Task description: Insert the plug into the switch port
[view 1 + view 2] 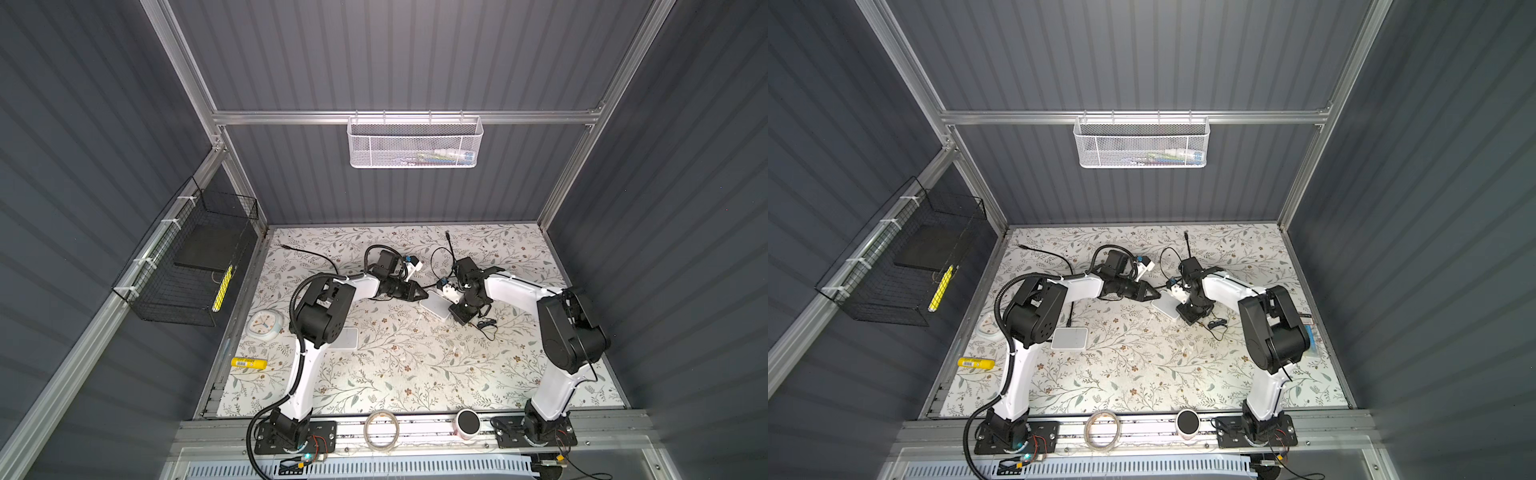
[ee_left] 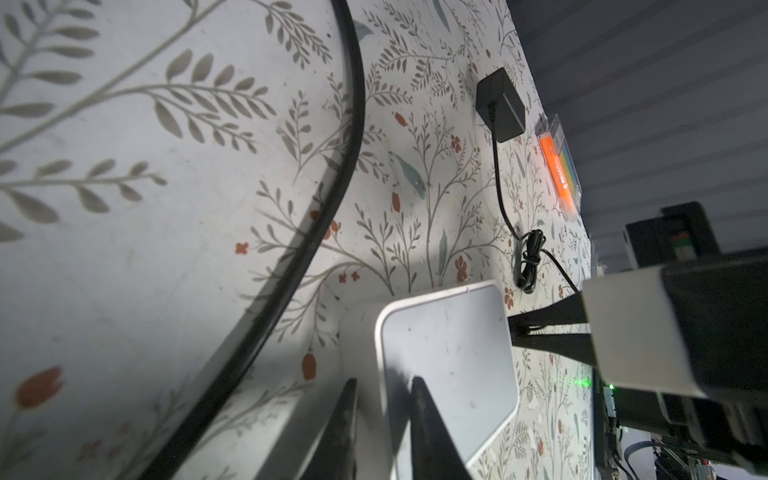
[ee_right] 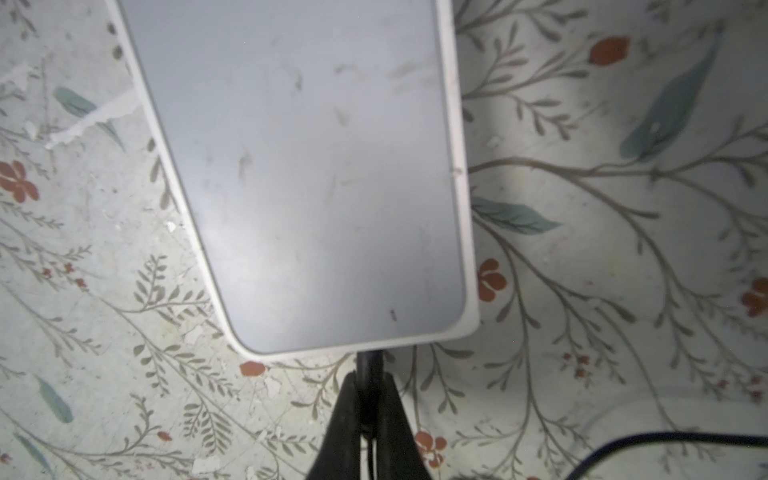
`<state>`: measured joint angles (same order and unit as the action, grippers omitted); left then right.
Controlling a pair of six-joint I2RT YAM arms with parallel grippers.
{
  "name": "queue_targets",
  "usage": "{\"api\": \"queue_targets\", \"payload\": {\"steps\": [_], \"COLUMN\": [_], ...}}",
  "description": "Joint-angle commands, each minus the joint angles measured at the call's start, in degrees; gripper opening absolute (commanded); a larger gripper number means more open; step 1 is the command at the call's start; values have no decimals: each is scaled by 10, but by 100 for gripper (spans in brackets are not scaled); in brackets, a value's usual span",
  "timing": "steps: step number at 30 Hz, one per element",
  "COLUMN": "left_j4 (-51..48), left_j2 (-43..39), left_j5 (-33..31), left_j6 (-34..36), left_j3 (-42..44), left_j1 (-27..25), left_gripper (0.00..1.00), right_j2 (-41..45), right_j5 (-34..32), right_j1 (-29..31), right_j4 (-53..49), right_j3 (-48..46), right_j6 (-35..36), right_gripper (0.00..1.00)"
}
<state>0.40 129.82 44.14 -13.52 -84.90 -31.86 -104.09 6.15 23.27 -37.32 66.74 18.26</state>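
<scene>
White plastic filled about a third of my right wrist view: the switch [image 3: 311, 174] lay flat on the surface [image 1: 415, 365], between my two arms in both top views. My right end effector [image 3: 369, 384] was pressed together on the plug [image 3: 369, 360], pinching its black body just behind the tip, and the tip met the switch's short edge. The port itself was hidden under the rim, so I could not tell whether the plug was seated, part-way in or only butted against the casing. I judged the insertion to be at its last stage, with a firm push and the release left to do. My left end effector [image 2: 384, 388] was part open at the end of the switch away from the plug, one finger over its top face and the other by its side wall.

The surface carried a pale floral print, scuffed and flaked in places. A black adapter [image 2: 500, 106] with its bundled cord lay near the switch, and a thick black cable [image 2: 332, 166] curved past. Well apart, by my left arm, sat a second white box [image 1: 1069, 337], a small clock [image 1: 264, 324] and a yellow tube [image 1: 249, 363]. Grey ribbed walls in an aluminium frame closed the room in, with a white mesh basket [image 1: 415, 141] hung at the back and a black wire basket [image 1: 187, 266] on the left wall.
</scene>
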Motion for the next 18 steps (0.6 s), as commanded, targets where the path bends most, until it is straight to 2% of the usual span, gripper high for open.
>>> {"api": "queue_targets", "payload": {"steps": [1,18], "left_j4": [-27,24], "left_j2": [32,38], "left_j5": [59,86], "left_j6": [-1,-43], "left_j3": [6,24], "left_j1": [-54,-57], "left_gripper": [22,19], "right_j2": [23,58], "right_j5": [58,61], "right_j1": [10,29], "right_j4": [147,237], "right_j3": [18,-12], "right_j6": [9,-42], "right_gripper": [0,0]}}
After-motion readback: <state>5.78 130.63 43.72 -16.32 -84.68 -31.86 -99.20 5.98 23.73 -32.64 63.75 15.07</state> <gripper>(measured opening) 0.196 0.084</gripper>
